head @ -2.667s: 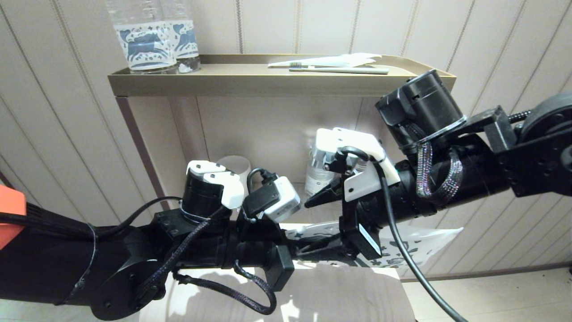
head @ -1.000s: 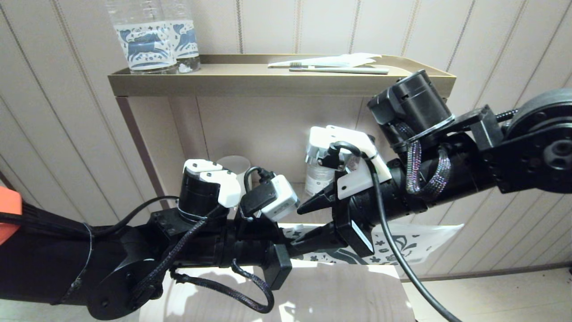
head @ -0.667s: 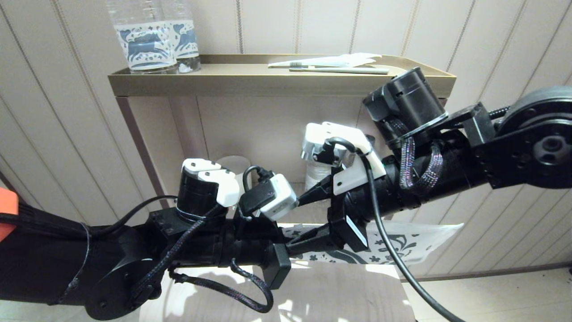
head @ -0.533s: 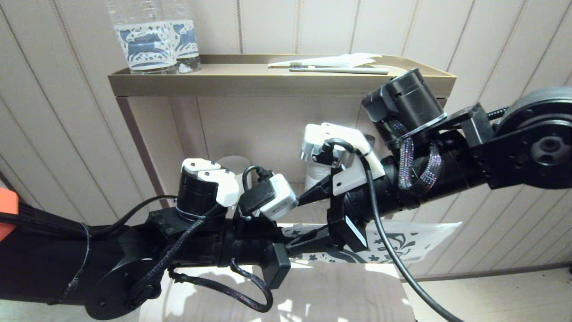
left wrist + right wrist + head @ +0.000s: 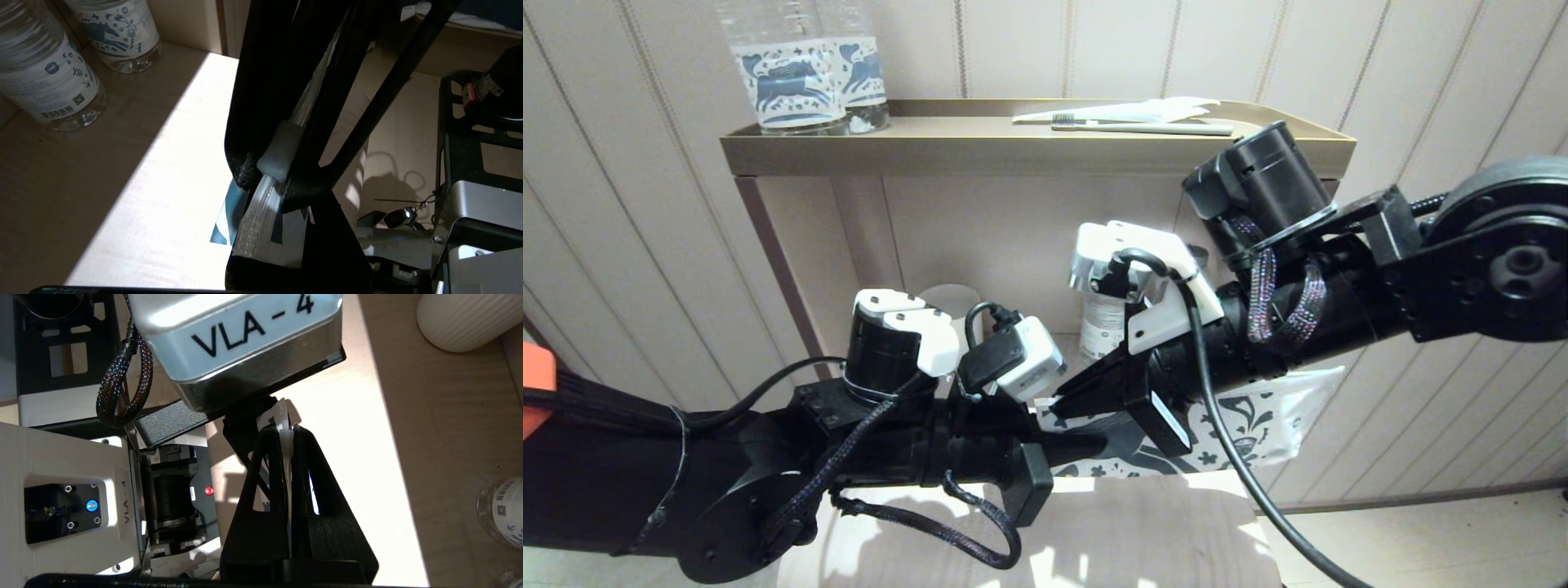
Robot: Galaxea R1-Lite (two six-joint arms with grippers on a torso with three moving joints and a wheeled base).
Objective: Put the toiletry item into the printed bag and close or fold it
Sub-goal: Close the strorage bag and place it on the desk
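Note:
The printed bag (image 5: 1262,420), a white pouch with dark blue flowers, hangs on edge above the lower shelf, held at one end by both grippers. My left gripper (image 5: 1086,445) is shut on the bag's near end (image 5: 265,228). My right gripper (image 5: 286,435) is shut on the bag's top strip, its fingertips (image 5: 249,175) pinching the small white slider (image 5: 282,157) close in front of the left gripper. In the head view the right gripper (image 5: 1062,402) sits just above the left one. The slim white toothbrush is out of view.
On the top tray (image 5: 980,151) lie a pale toothbrush with dark bristles (image 5: 1143,127) and a plain white wrapper (image 5: 1152,109), beside horse-label bottles (image 5: 792,73). The lower shelf (image 5: 1160,523) carries bottles (image 5: 45,81) and a white ribbed cup (image 5: 461,318).
The right gripper, open around the bag's top edge before, has shut on it next to the left gripper. The bag's far end has risen.

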